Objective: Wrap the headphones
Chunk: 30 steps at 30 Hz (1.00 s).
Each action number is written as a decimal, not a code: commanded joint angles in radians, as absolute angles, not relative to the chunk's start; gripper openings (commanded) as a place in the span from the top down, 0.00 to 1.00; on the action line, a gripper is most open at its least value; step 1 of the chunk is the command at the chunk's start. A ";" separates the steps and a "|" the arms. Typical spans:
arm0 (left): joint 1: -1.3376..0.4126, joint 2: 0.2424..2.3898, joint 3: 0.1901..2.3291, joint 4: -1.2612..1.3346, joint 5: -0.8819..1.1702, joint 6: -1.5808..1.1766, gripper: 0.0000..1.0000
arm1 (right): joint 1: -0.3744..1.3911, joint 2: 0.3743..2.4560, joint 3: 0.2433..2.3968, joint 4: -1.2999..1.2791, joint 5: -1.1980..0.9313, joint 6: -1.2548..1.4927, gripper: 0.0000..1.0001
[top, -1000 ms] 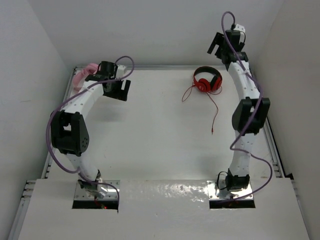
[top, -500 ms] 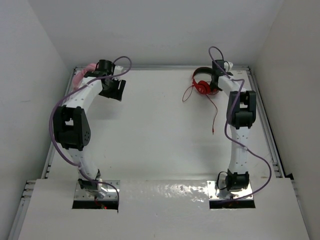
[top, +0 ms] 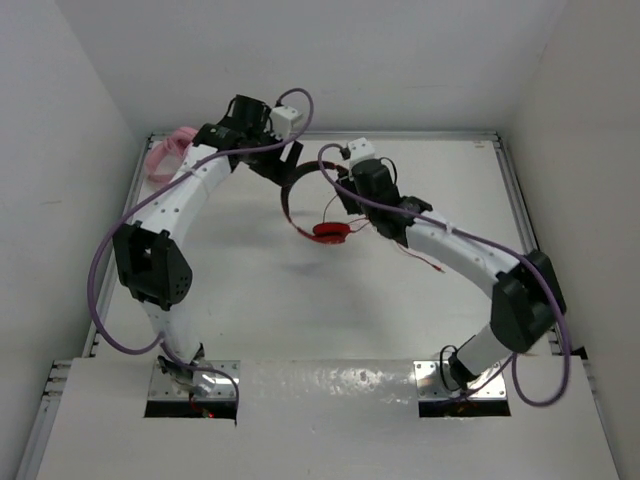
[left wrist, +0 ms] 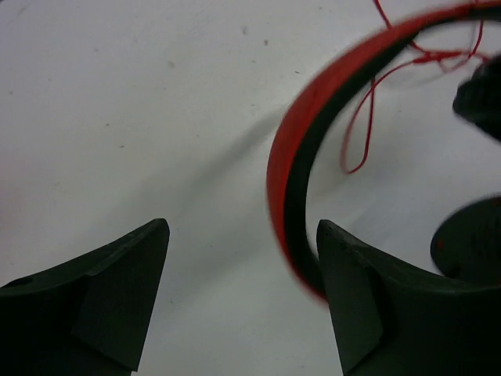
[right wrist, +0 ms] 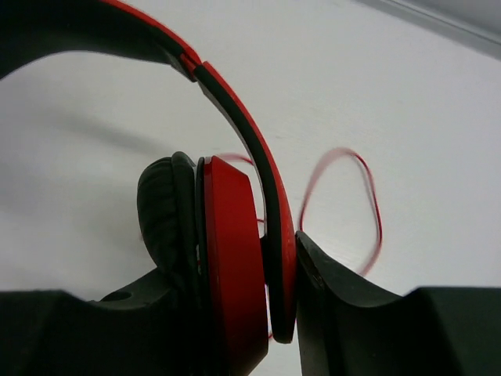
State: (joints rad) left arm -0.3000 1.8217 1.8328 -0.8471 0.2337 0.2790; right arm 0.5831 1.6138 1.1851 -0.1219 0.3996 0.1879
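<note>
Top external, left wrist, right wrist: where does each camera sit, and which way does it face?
Top external: above and behind the robot, looking down at the table; both arms show.
Left wrist: on the left arm, looking past the open left gripper at the headphones.
Right wrist: on the right arm, looking along the right gripper, shut on the headphones.
All three share the headphones.

a flat matte white table (top: 300, 310) fills the floor of a small booth. plain white walls close it in: a back wall (top: 330, 60), a left wall (top: 50, 200) and a right wall (top: 590, 150), all slanting outwards towards the top. a thin grey metal rail (top: 420, 133) runs along the table's far edge and down both sides. at the near edge lies a glossy white board (top: 330, 420) that catches soft glare. the light is even, the shadows faint. up close, the table shows small dark specks.
</note>
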 commanded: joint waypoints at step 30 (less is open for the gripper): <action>-0.413 1.761 1.798 -0.934 0.127 0.248 0.50 | 0.772 1.445 1.178 -0.110 0.551 0.242 1.00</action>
